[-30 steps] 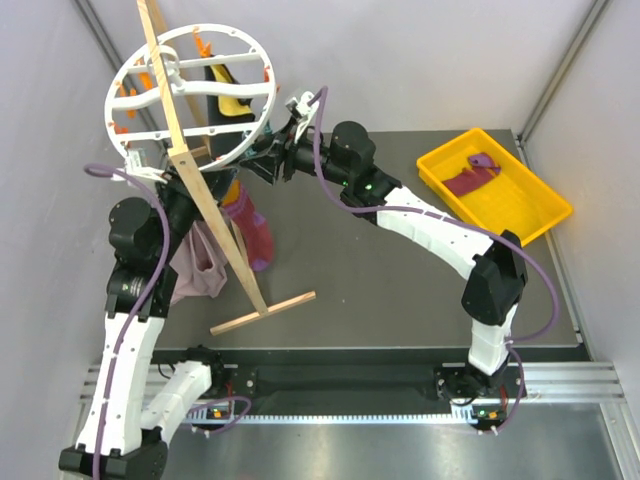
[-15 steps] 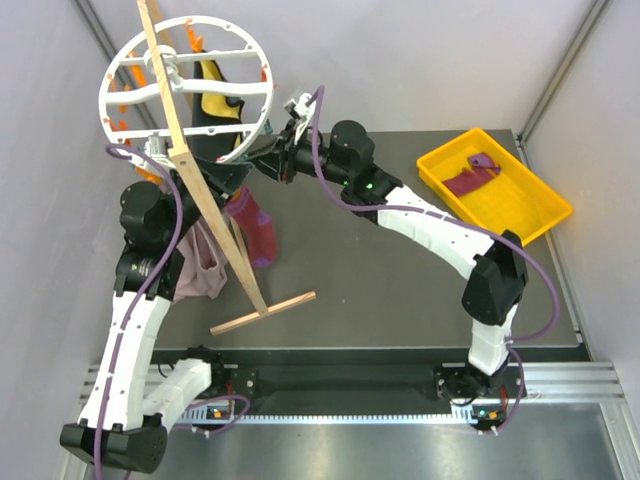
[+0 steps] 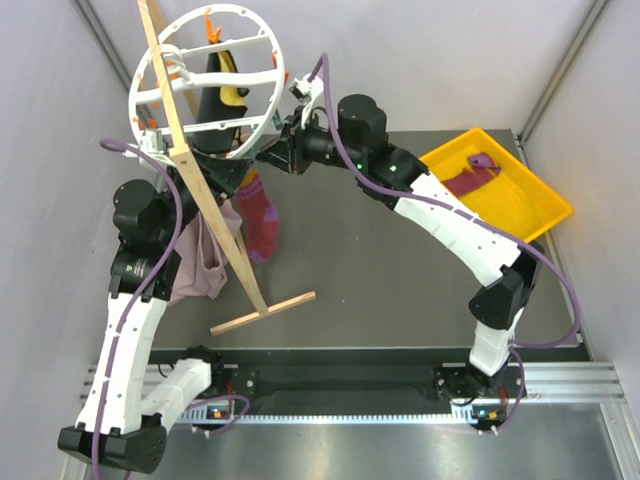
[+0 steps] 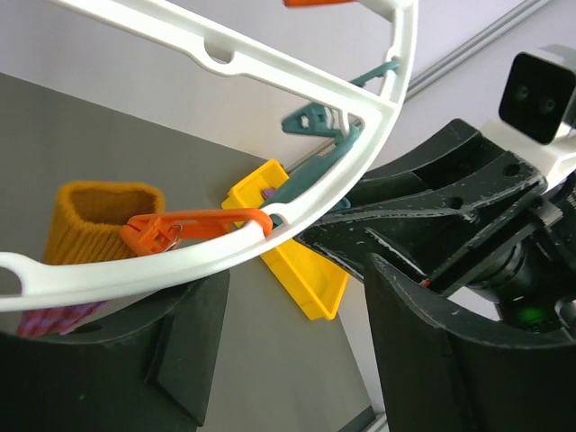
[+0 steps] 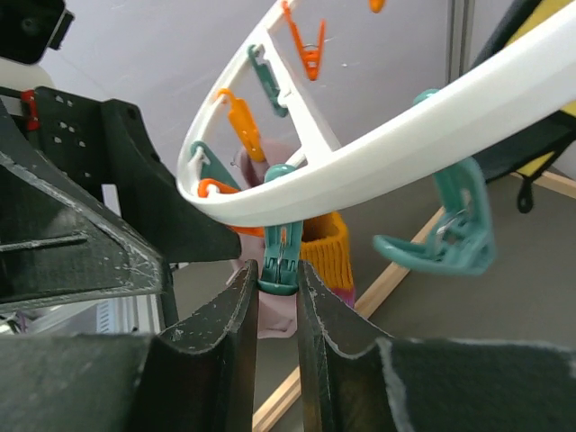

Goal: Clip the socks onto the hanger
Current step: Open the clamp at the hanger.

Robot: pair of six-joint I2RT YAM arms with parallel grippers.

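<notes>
Top view: my left gripper (image 3: 215, 168) partly hidden behind wooden stand (image 3: 262, 312). Right wrist view: sock (image 5: 328, 252) covered by rim and my right gripper (image 5: 277, 268), mostly orange cuff shows; lower end of teal clip (image 5: 281, 238) buried between its fingers (image 5: 211, 369). Second sock (image 3: 470, 178) in tray (image 3: 520, 200): too small for detail.
</notes>
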